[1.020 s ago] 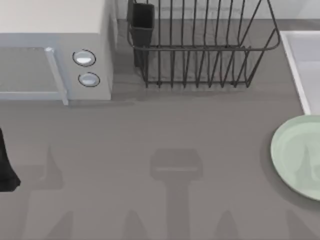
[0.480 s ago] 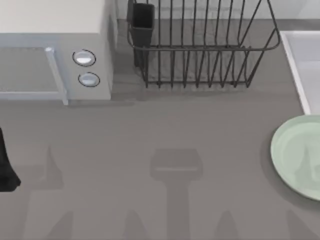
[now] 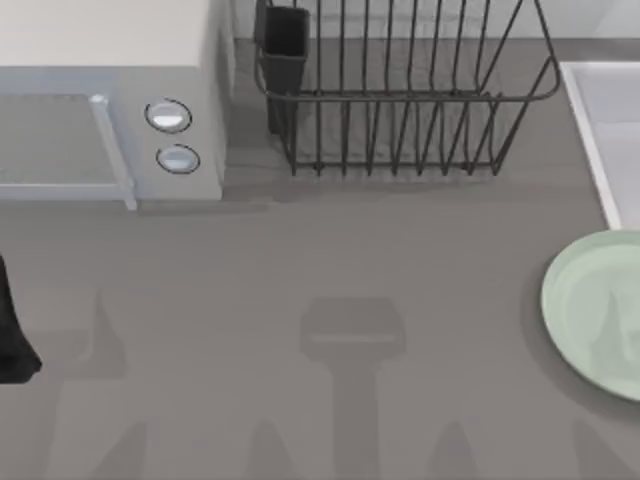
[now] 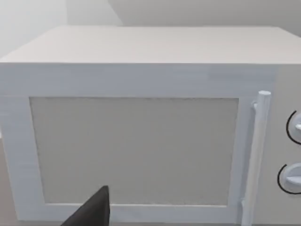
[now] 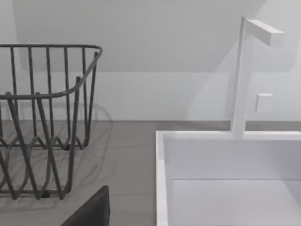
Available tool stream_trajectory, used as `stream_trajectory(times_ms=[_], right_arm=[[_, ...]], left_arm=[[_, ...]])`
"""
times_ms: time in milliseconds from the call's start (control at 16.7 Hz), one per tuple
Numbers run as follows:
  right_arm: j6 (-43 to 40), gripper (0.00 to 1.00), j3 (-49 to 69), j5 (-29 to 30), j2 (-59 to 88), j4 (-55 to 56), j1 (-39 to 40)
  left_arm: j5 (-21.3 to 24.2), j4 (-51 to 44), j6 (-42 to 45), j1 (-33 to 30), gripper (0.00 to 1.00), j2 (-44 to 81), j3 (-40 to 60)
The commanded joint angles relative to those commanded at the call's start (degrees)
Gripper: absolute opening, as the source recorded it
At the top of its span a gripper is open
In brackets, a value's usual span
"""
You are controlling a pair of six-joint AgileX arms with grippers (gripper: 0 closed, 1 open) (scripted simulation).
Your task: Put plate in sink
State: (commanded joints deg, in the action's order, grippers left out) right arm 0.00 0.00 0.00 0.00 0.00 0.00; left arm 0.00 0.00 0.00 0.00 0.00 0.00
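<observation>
Plate-to-sink work has not reached a grasp yet, as I judge it. Starting from the tools: my left tool [image 4: 91,209] shows as one dark finger in the left wrist view, hanging in front of the white box-shaped microwave [image 3: 110,95] and its closed door; from the top view that arm sits at the far-left edge of the counter [image 3: 330,280], parked. My right tool [image 5: 91,209] shows the same single dark finger in the right wrist view, pointed toward the gap between the dark wire dish rack [image 3: 400,95] and the rectangular recessed sink with the pale raised rim [image 5: 162,155]. For both tools I cannot tell whether the fingers are apart or together.

Moving outward, the large round pale mint-green plate [image 3: 590,310] lies flat on the counter at the right edge of the top view, partly cut off by the frame. It rests just on the near side of the sink's corner, with nothing gripping it. A white angular tap [image 5: 247,70] stands at the sink's far rim.

The step in hand looks like the approach. Next, I reckon the right arm must descend to the plate's shallow rim, pinch it at an edge since it lies flat, lift it clear of the raised sink rim, then carry it farther back and lower it into the basin.
</observation>
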Motion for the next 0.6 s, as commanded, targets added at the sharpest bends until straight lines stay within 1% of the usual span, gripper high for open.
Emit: stream_trajectory(times_ms=[120, 300, 420, 600], right_arm=[[0.1, 1.0, 0.6, 0.0, 0.6, -0.5, 0.1], [1.4, 1.0, 5.6, 0.0, 6.0, -4.6, 1.3], [2.8, 1.0, 11.2, 0.0, 12.7, -9.0, 2.6], [5.4, 1.0, 21.8, 0.0, 26.6, -17.6, 5.1]], left_arm=[[0.0, 0.0, 0.0, 0.0, 1.0, 0.0, 0.0], [0.0, 0.0, 0.0, 0.0, 1.0, 0.0, 0.0], [0.0, 0.0, 0.0, 0.0, 1.0, 0.0, 0.0], [0.0, 0.0, 0.0, 0.0, 1.0, 0.0, 0.0]])
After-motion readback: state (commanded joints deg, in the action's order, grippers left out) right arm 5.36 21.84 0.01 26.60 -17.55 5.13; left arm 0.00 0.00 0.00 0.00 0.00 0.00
